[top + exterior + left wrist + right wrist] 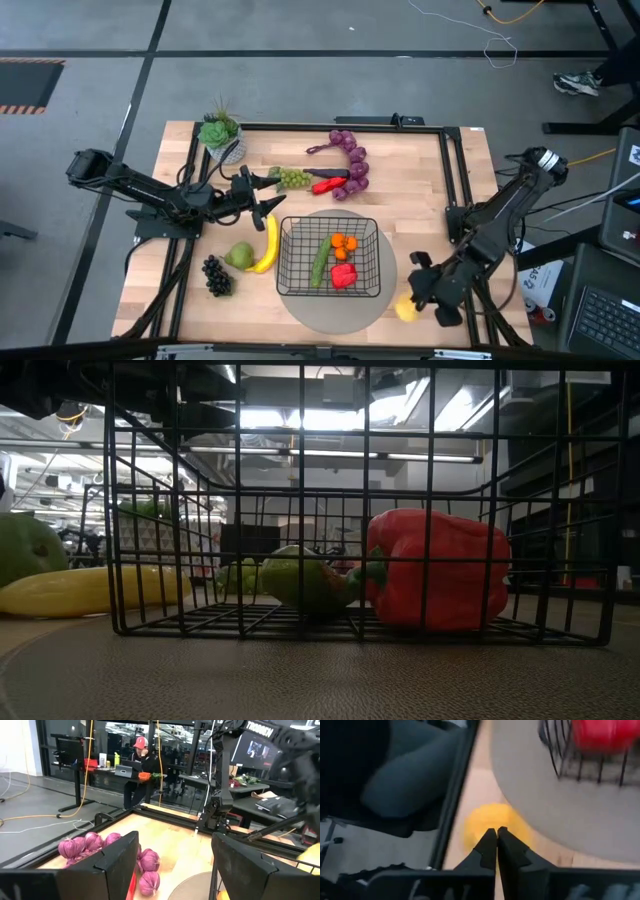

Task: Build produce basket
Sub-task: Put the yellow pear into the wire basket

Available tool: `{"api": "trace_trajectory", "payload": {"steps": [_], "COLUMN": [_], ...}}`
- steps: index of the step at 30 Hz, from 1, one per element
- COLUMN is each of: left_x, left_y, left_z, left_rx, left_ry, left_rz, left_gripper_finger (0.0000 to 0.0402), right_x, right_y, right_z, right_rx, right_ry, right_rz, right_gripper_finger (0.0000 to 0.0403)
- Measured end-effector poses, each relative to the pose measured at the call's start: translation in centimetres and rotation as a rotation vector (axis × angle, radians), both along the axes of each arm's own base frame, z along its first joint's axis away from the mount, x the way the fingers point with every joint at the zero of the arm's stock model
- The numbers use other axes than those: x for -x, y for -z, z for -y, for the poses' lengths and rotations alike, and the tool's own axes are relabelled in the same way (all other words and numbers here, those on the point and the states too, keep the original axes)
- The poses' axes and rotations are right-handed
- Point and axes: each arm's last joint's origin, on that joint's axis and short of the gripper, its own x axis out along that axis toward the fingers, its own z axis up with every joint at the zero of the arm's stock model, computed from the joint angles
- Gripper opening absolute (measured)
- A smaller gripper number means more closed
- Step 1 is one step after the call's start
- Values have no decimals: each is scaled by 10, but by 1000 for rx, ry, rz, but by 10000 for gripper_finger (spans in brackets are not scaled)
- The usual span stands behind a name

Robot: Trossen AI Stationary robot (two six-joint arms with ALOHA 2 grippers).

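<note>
The black wire basket (328, 258) (300, 490) stands on a round grey mat and holds a green cucumber (320, 260), orange pieces (342, 244) and a red pepper (343, 276) (440, 570). The banana (268, 245), pear (240, 257) and dark grapes (216, 275) lie to its left. Green grapes (292, 178), another red pepper (328, 185) and purple onions (352, 160) (85, 845) lie on the far side. My left gripper (262, 192) (172, 850) is open above the table beside the green grapes. My right gripper (418, 292) (496, 832) is shut, its tips at the lemon (405, 308) (492, 822) near the table's near right corner. My right gripper points its shut fingertips (490, 840) down at the lemon's top (485, 820), slanting from the right. The lemon lies on the wood beside the mat. Whether the tips touch it I cannot tell.
A small pot with a green succulent (220, 135) stands at the far left corner. A black frame rail (455, 170) runs around the tabletop. The mat's edge (520, 815) lies close to the lemon. People sit at desks in the room beyond (140, 750).
</note>
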Motion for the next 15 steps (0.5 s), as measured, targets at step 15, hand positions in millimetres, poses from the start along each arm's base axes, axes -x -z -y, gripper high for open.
{"api": "trace_trajectory", "payload": {"steps": [15], "left_x": [0], "left_y": [0], "left_z": [0], "left_rx": [0], "left_ry": [-1], "left_rz": [0], "left_gripper_finger": [247], "right_x": [-21], "right_y": [-102], "right_z": [1], "right_rx": [507], "right_ry": [-101], "right_rz": [748], "right_gripper_finger": [0]}}
